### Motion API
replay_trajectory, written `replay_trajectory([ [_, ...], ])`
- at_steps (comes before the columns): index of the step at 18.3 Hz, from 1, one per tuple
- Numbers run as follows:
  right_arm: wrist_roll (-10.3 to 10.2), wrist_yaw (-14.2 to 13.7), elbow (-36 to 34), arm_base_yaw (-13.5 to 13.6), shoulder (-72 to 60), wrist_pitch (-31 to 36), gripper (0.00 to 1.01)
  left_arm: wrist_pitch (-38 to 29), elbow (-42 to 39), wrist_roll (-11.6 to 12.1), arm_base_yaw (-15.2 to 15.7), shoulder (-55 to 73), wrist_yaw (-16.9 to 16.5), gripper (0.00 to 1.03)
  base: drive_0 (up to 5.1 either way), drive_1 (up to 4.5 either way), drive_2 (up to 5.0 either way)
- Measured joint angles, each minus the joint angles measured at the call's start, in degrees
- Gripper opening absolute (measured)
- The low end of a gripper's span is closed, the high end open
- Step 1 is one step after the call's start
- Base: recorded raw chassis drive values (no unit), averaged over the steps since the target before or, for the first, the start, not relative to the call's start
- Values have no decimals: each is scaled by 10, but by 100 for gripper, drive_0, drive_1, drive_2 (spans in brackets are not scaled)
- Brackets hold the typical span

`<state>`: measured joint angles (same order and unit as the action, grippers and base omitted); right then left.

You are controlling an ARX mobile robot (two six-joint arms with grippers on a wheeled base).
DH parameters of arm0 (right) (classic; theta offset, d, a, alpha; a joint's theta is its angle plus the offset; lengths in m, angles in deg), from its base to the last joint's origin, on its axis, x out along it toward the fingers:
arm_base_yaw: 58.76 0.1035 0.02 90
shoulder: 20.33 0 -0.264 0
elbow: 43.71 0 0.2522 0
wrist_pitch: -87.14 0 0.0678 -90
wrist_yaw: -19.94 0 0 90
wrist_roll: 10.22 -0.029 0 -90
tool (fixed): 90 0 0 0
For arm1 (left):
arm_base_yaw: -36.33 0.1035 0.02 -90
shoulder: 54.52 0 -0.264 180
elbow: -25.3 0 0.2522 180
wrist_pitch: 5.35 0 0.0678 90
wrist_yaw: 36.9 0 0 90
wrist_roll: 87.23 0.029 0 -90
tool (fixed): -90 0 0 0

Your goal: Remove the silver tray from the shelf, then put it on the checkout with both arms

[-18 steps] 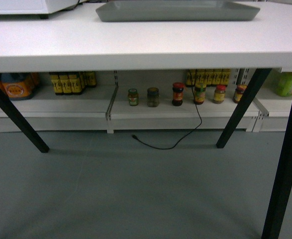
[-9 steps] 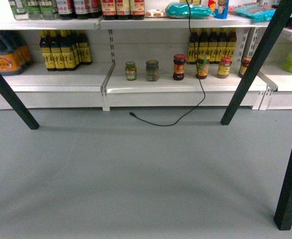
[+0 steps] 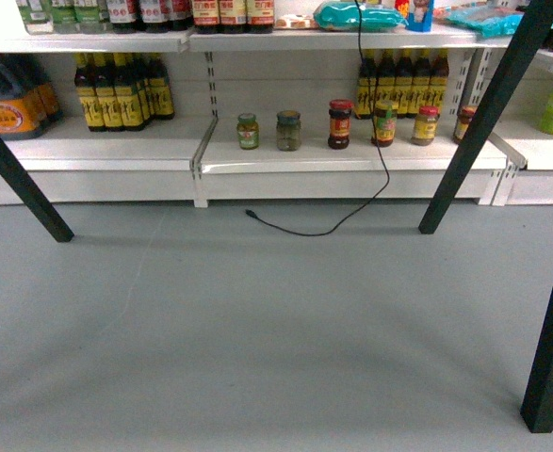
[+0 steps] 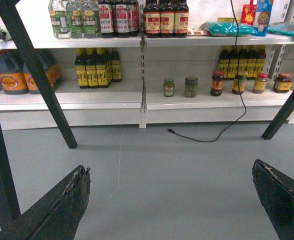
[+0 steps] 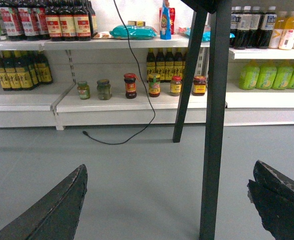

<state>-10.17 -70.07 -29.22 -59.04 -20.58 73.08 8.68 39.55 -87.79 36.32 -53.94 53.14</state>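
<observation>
Judging by the views, the step in hand looks like the very end, or a retreat: neither arm carries anything, and the silver tray is not in any view now. So I cannot tell where the tray lies, nor whether it already sits on the checkout (the checkout top is also out of frame).

Landmark: the black cable [image 3: 351, 202] that hangs down and curls on the grey floor [image 3: 257, 339].

- Left gripper [image 4: 172, 200]: fingers [image 4: 56, 210] wide apart, nothing btw them, low over the floor, nearer to the camera than the cable end.
- Right gripper [image 5: 167, 200]: fingers [image 5: 51, 210] also wide apart, empty, w/ a black table leg [image 5: 214, 125] standing just beyond it, right of the cable.
- Behind the cable: white shelves [image 3: 285, 160] w/ small jars [image 3: 289, 131] and dark bottles [image 3: 125, 89].

Relative to both grippers the tray is simply not visible; presumably it is above, over the table legs, but that is a guess.

Next move, in my judgement: raise the head view to check the tray is flat on the counter. If it is not placed, both arms must go up again and take the rim on two sides.
</observation>
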Motion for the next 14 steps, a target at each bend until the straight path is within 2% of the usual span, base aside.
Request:
replay_trajectory([
  [14,0,0,0,0,0,0,98,0,0,0,0,0,0,98,0,0,0],
])
